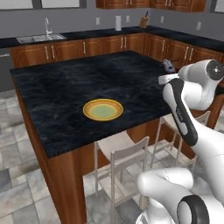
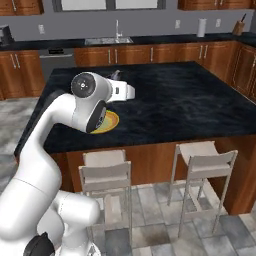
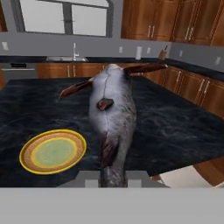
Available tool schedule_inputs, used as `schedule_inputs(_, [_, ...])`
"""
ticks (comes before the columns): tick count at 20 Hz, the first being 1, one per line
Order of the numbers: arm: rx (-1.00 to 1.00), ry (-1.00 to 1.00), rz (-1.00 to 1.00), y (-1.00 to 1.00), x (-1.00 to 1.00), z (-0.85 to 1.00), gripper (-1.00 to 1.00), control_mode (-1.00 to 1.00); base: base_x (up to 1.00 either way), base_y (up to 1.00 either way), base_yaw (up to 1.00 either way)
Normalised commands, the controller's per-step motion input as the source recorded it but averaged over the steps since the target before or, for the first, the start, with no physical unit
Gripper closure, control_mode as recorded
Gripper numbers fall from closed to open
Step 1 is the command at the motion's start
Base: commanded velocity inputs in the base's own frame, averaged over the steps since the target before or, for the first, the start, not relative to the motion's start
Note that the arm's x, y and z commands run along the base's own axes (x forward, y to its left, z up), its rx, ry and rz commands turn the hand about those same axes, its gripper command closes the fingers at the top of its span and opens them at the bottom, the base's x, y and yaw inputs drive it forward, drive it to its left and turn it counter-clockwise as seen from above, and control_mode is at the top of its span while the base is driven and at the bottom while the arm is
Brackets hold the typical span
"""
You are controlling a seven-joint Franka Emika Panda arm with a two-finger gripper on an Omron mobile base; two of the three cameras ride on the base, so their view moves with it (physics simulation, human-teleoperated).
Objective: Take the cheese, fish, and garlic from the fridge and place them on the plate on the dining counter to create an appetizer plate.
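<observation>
A: Plate first. You have the round flat plate with the orange-yellow rim and pale yellow-green centre [image 1: 103, 109] lying bare on the black marbled stone top of the dining counter [image 1: 65, 83], close to the stool-side edge and well in from both end corners. No food is on it yet.

B: And where does it lie from your gripper?

A: In the hand view the plate [image 3: 53, 151] sits low and to the left of the two-finger gripper [image 3: 114, 177], which points out across the stone. So you are over the counter but off to one side of the plate, nearer the middle of the stool-side edge. I judge the coming move to be a sideways carry along that edge until the hand is above the plate's centre, then a descent.

B: What are you holding?

A: The slim grey fish with reddish-brown fins [image 3: 111, 111]. Your fingers are pinched together on its tail end, and its long axis runs straight out along the gripper, away from the hand. From the left base view you can see only a small grey tip of it [image 1: 166, 66] past the wrist.

B: Arm pose?

A: Elbow raised high, forearm reaching over the counter's edge, hand roughly level above the stone [image 2: 190, 100]. The fish hangs clear of the top, touching nothing but your fingers.
</observation>
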Motion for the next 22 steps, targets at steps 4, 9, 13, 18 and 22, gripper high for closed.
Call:
schedule_inputs(4, [0.0, 0.0, 0.0, 0.0, 0.0, 0.0, 1.0, 1.0, 0.42, 0.0, 0.26])
schedule_inputs(9, [0.0, 0.0, 0.0, 0.0, 0.0, 0.0, 1.0, 1.0, 0.65, 0.0, 0.3])
schedule_inputs(13, [0.0, 0.0, 0.0, 0.0, 0.0, 0.0, 1.0, 1.0, 0.81, 0.0, 0.31])
schedule_inputs(18, [0.0, 0.0, 0.0, 0.0, 0.0, 0.0, 1.0, 1.0, 0.59, -0.19, 0.31])
schedule_inputs(22, [0.0, 0.0, 0.0, 0.0, 0.0, 0.0, 1.0, 1.0, 0.29, -0.31, 0.35])
